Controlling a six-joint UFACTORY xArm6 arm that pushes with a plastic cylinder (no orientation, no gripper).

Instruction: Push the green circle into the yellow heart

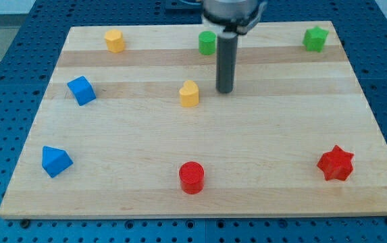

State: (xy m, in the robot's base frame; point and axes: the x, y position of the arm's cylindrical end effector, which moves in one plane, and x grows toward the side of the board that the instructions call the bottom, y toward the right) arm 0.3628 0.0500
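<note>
The green circle [207, 42] sits near the view's top, just left of the rod. The yellow heart [189, 93] lies below it, near the board's middle. My tip [225, 91] rests on the board to the right of the yellow heart, a short gap away, and below and right of the green circle. It touches neither block.
A yellow hexagon [115, 40] is at the top left and a green star [315, 38] at the top right. A blue cube [81, 90] and a blue wedge-like block [55, 161] are at the left. A red circle [192, 177] is at bottom centre, a red star [335, 164] at bottom right.
</note>
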